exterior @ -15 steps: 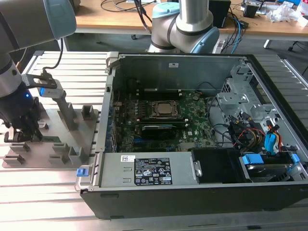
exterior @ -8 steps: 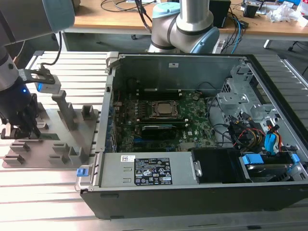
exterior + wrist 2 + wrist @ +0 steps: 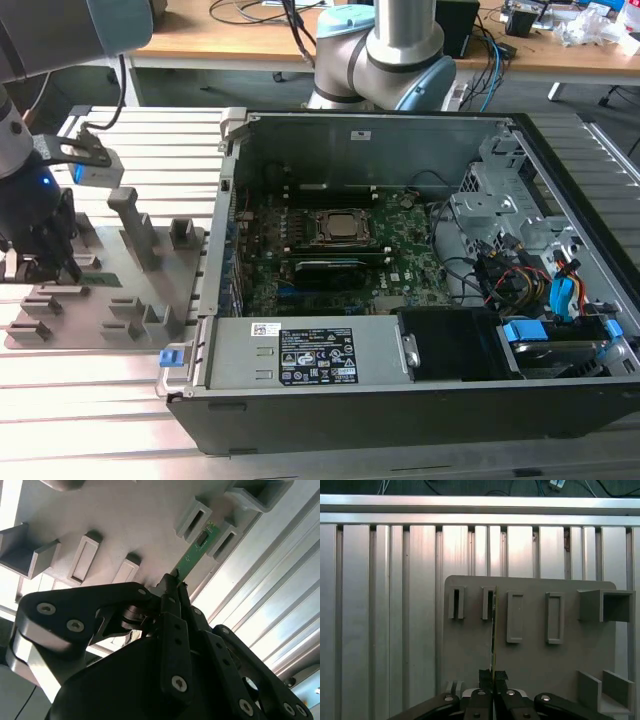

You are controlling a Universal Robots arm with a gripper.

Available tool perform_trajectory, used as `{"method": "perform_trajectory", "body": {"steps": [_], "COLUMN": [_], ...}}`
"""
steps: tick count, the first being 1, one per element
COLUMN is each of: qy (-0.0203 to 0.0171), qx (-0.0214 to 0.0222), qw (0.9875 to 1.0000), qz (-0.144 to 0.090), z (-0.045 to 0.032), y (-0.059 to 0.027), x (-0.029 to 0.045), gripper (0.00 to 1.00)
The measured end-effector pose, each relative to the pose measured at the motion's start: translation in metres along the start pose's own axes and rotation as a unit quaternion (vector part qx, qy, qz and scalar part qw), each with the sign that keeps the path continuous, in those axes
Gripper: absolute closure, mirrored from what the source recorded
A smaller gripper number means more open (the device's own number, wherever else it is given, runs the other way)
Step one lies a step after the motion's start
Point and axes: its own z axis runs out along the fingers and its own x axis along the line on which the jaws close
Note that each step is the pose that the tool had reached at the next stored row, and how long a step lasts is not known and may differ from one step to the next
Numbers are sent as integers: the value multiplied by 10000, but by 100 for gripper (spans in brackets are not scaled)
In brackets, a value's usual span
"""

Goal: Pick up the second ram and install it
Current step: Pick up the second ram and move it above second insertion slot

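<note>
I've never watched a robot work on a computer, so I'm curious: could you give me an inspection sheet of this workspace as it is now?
Surface: slotted metal table, carrying a grey holder plate and an open computer case.
Job's things: second ram, a thin green stick on edge over the plate, far end at its slotted holders; motherboard inside the case.
Clutter: loose cables, a clear plastic bag and odds and ends on the desk behind.
Tool: tool closed on the ram's near end.
Cables: coloured bundle inside the case.
Surroundings: wooden desk; arm base.
</note>
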Motion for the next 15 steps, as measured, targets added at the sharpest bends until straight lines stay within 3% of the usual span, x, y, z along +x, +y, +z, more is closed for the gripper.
{"method": "perform_trajectory", "body": {"steps": [15], "qy": [0], "qx": [0], "qw": [10000], "qz": [0], "z": [-111], "y": [4], "x": [-2], "gripper": [86]}}
